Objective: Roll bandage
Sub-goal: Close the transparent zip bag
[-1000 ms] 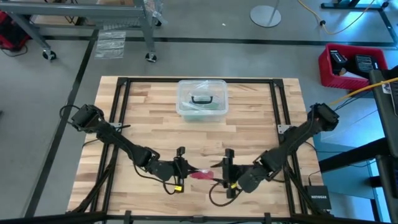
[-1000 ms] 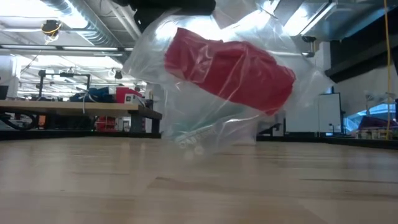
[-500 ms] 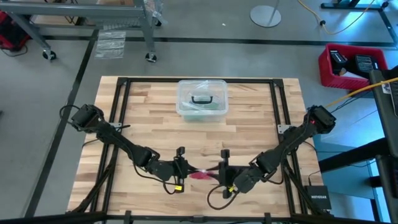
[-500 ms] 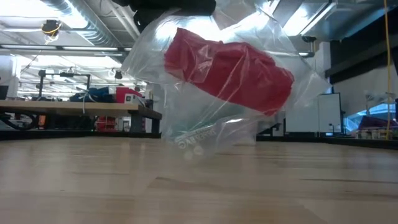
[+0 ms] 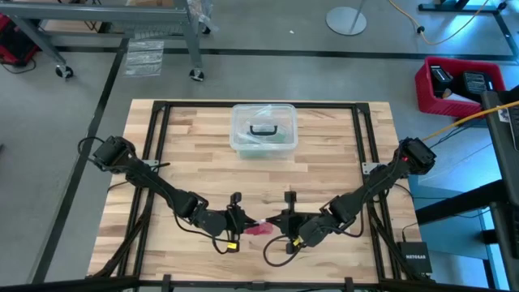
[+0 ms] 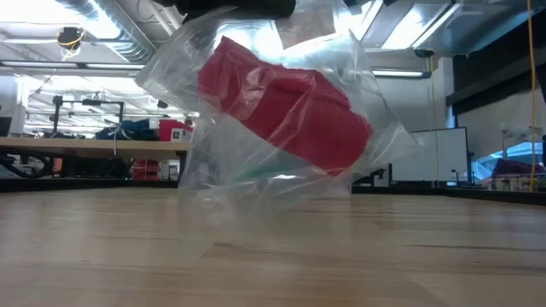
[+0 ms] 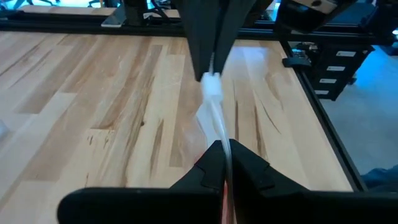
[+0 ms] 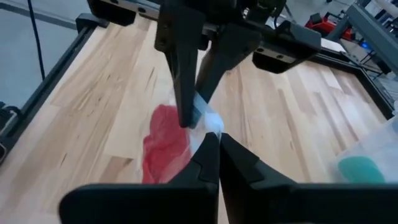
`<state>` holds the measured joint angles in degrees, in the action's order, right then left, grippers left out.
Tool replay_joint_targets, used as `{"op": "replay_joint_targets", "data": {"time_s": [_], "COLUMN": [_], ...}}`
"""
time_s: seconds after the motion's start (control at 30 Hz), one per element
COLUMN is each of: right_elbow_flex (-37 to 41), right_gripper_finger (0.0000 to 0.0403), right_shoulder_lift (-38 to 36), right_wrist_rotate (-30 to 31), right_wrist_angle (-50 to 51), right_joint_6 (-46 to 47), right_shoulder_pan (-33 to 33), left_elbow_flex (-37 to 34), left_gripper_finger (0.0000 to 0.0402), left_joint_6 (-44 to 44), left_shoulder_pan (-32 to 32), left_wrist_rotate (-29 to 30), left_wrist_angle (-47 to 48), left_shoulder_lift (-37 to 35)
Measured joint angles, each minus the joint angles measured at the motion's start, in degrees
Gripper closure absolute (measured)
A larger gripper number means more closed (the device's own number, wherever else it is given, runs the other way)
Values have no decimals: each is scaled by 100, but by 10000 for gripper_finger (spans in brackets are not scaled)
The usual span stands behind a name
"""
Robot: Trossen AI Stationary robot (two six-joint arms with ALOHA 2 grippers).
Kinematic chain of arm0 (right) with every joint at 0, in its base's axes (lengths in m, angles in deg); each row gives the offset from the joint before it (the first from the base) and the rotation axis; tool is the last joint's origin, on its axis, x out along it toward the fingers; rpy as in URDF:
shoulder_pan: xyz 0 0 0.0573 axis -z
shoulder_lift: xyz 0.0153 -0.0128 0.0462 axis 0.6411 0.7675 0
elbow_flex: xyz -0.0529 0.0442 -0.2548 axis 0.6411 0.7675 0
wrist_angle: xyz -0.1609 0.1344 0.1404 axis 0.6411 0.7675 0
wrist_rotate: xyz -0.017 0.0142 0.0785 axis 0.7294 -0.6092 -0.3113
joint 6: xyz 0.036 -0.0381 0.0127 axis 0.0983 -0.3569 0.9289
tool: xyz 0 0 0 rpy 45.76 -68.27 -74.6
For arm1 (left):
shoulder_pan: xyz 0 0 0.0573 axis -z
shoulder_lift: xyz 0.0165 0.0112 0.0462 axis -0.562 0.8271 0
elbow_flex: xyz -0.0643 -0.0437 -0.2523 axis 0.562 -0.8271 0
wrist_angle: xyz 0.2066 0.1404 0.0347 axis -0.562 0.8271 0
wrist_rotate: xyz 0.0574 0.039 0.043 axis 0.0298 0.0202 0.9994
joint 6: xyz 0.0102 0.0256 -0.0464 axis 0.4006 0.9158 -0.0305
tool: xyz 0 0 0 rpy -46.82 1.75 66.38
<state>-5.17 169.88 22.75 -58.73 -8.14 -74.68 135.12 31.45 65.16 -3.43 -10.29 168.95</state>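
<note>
From above, the pale wooden plank counter (image 5: 324, 162) carries a clear plastic box with a black handle (image 5: 263, 128) near its far edge. Both dark arms reach in toward the near middle, where the left gripper (image 5: 242, 221) and the right gripper (image 5: 280, 221) meet over a small clear plastic bag (image 5: 261, 226). Inside it shows the red soft fabric bandage (image 5: 259, 229), bunched into a short lump.

At counter height, the bag (image 6: 273, 111) hangs just above the wood, held from its top edge, tilted, with the red bandage (image 6: 281, 107) filling its middle. A room with benches lies behind.

In the left wrist view, the left arm's jaws are pressed together on the thin edge of the clear bag (image 7: 214, 118), which stretches across to the right gripper (image 7: 208, 76), likewise pinching it.

In the right wrist view, the right arm's jaws are pressed together on the bag's rim (image 8: 205, 121); the left gripper (image 8: 193, 118) pinches the same rim just beyond, and the red bandage (image 8: 165, 146) hangs below inside the plastic, over the counter.
</note>
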Motion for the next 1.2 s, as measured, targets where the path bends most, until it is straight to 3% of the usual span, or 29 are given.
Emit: {"op": "replay_joint_targets", "data": {"time_s": [0.1, 0.27, 0.5, 0.9, 1.2], "right_elbow_flex": [-11, -11, -11, -11, -11], "right_gripper_finger": [400, 401, 401, 402, 402], "right_shoulder_lift": [0, 7, 7, 7, 7], "right_wrist_rotate": [-69, -145, -107, -197, -257], "right_wrist_angle": [85, 311, 217, 245, 176], "right_joint_6": [71, 372, 386, 440, 501], "right_shoulder_pan": [-6, -4, 7, 43, 123], "left_elbow_flex": [0, 7, 10, 7, 4], "left_gripper_finger": [381, 315, 254, 250, 291], "left_joint_6": [3, -7, 25, 166, 337], "left_shoulder_pan": [-17, -104, -282, -256, -263], "left_wrist_rotate": [-193, -199, -197, -197, -195], "left_wrist_angle": [79, 57, -570, -682, -899], "left_shoulder_lift": [-110, -509, -235, 55, 149]}}
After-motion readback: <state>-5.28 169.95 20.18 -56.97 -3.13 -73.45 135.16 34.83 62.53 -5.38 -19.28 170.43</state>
